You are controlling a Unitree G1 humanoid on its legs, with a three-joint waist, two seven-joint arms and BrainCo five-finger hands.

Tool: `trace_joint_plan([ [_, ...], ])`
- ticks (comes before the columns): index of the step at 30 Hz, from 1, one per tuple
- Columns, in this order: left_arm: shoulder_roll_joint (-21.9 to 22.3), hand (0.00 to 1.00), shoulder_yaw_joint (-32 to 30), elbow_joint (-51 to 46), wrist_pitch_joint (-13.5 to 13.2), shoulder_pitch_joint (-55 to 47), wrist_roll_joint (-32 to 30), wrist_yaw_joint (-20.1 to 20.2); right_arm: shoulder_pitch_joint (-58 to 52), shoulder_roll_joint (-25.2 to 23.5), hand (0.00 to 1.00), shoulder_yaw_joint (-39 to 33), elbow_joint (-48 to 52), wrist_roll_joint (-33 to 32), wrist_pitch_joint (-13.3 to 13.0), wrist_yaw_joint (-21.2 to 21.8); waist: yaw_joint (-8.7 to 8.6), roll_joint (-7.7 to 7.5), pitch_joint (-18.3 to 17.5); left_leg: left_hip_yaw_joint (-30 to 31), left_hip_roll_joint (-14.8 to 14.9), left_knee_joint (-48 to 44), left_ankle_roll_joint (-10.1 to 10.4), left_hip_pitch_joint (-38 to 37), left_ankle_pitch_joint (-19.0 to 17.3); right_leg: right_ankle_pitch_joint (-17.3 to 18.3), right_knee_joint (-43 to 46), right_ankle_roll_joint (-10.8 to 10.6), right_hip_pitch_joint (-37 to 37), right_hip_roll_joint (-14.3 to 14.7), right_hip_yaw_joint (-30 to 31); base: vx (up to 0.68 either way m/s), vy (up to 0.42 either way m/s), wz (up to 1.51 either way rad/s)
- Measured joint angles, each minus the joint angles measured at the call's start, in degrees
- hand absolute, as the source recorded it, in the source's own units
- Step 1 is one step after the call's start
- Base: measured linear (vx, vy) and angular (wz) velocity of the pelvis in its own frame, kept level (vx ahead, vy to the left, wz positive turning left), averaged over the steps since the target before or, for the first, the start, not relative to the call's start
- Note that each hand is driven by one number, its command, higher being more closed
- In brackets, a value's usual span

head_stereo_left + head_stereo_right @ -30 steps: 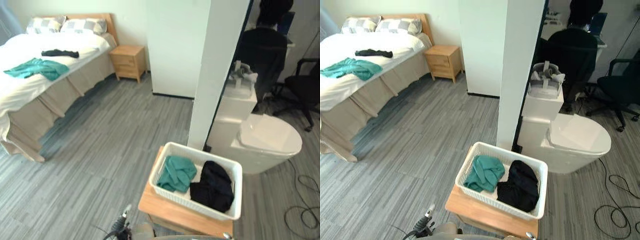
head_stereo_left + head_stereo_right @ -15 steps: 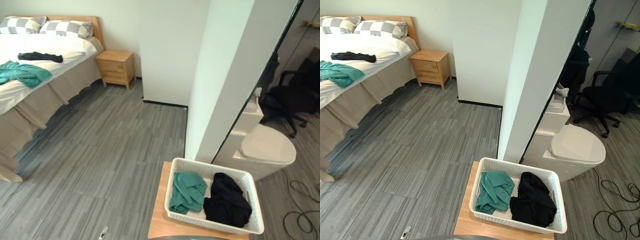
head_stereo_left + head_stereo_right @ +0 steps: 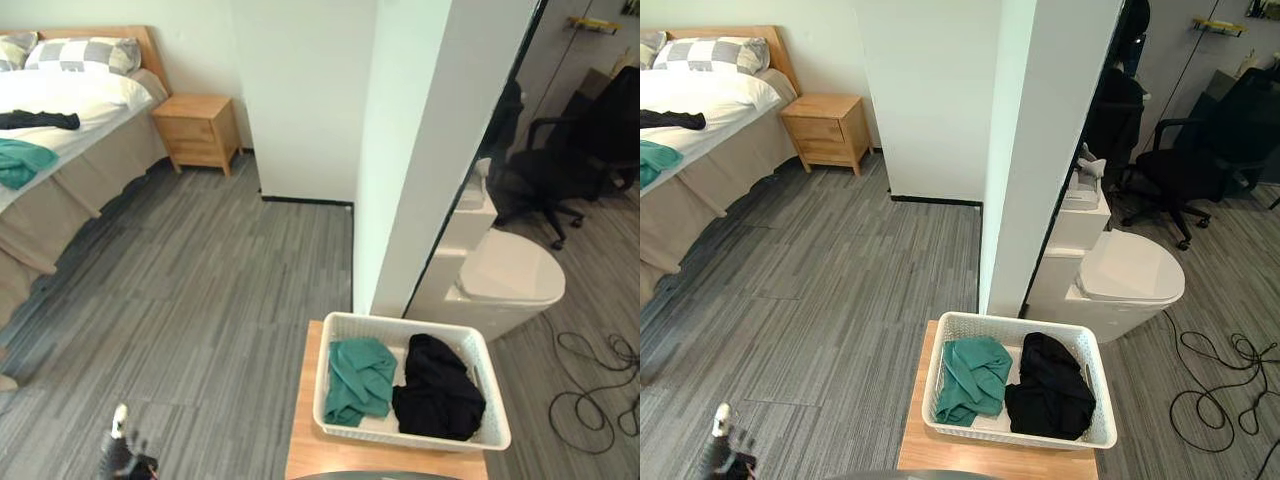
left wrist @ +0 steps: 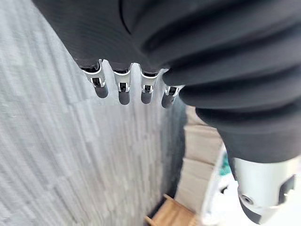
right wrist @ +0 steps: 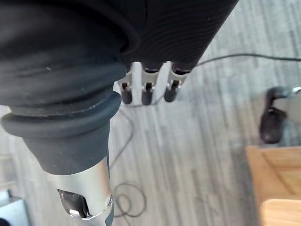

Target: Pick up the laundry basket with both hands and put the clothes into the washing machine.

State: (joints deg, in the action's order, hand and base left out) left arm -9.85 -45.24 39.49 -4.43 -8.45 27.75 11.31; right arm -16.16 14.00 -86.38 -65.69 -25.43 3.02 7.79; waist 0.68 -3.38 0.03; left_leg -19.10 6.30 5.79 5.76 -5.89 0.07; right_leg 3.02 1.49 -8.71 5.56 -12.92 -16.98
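Observation:
A white laundry basket (image 3: pixel 404 322) stands on a low wooden table (image 3: pixel 303 436) just in front of me. Inside it, a teal garment (image 3: pixel 358 378) lies on the left and a black garment (image 3: pixel 438 392) on the right. My left hand (image 4: pixel 121 89) hangs over the grey floor to the left of the table, fingers straight and holding nothing; its tip also shows at the lower left (image 3: pixel 119 420). My right hand (image 5: pixel 146 92) hangs over the floor beside a corner of the table (image 5: pixel 277 181), fingers relaxed and holding nothing.
A white pillar (image 3: pixel 410 150) rises right behind the basket, with a white toilet (image 3: pixel 505 275) to its right. A black office chair (image 3: pixel 565 165) is beyond that. A bed (image 3: pixel 60 120) and a wooden nightstand (image 3: pixel 197 130) stand far left across open grey floor.
The camera has swung to the right, so the bed has slid toward the left edge. The basket stays on the table. My left hand's tip now shows at the lower left.

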Motion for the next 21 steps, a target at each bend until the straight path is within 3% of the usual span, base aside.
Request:
trace_joint_plan([
  [7, -1.64, 0.00, 3.99, -19.44, -0.60, -5.14, 3.10, -0.90, -6.11, 14.87, 0.00, -1.14, 12.42, -2.22, 1.10, 0.40, -0.72, -0.18, -0.15, 0.19, -0.23, 0.01, -0.02, 0.37, -0.04, 0.00, -0.56, 0.03, -0.32, -0.01, 0.26, 0.00, 0.000, 0.00],
  [9, -1.71, 0.00, 7.74, -22.22, -0.45, -7.99, 3.10, -2.07, -6.50, 22.44, 0.00, -1.40, 17.48, -2.20, 0.72, -0.37, -1.79, -0.33, -0.73, 0.82, -0.34, -0.01, -0.04, 1.05, -0.02, 0.00, -0.54, 0.04, -1.28, 0.03, 0.32, 0.00, -0.001, 0.02],
  [13, -1.65, 0.00, 16.16, -23.88, 0.95, -10.55, 3.09, -2.79, -3.11, 29.58, 0.00, 5.36, 19.42, -1.92, -0.26, -0.65, -2.27, -0.84, -1.83, 1.30, -0.35, -0.38, -0.33, 1.15, 0.29, -0.61, -0.49, -0.31, -1.86, 0.27, 1.22, 0.04, -0.007, -0.08],
  [15, -1.73, 0.00, 22.92, -22.62, 1.80, -10.77, 3.06, -2.92, 1.72, 28.50, 0.00, 23.39, 23.84, -1.94, -0.34, -0.68, -3.30, -0.83, -1.56, 1.25, -0.37, -0.43, -0.39, 0.99, 0.36, -0.62, 0.09, -0.29, -1.91, 0.24, 1.69, 0.01, 0.000, -0.10],
  [16, -1.71, 0.00, 24.77, -21.84, 1.99, -10.75, 2.98, -2.94, 2.67, 27.73, 0.00, 29.02, 25.98, -1.39, -0.31, -0.67, -3.46, -0.92, -1.56, 1.17, -0.38, -0.46, -0.40, 0.86, 0.37, -0.62, 0.36, -0.29, -2.07, 0.21, 1.98, 0.00, 0.007, -0.14],
  [18, -2.18, 0.00, 34.03, -19.92, 2.96, -9.89, 2.66, -3.20, 7.53, 21.24, 0.00, 47.80, 34.12, 1.38, -0.56, -0.26, -3.36, -0.51, -1.33, 1.50, -0.40, -1.28, -0.41, 1.25, 0.37, -0.61, 0.73, -0.27, -3.12, 0.11, 2.39, -0.01, 0.001, -0.04],
  [21, -2.70, 0.00, 45.20, -17.23, 4.50, -6.53, -1.37, -3.06, 14.89, 15.59, 0.00, 64.42, 31.50, 4.19, 0.01, -0.02, -2.27, 0.94, 0.09, 3.18, -0.67, -1.92, -0.68, 2.30, 0.56, -0.56, 1.00, -0.19, -3.04, -0.32, 1.13, -0.02, -0.008, 0.25],
])
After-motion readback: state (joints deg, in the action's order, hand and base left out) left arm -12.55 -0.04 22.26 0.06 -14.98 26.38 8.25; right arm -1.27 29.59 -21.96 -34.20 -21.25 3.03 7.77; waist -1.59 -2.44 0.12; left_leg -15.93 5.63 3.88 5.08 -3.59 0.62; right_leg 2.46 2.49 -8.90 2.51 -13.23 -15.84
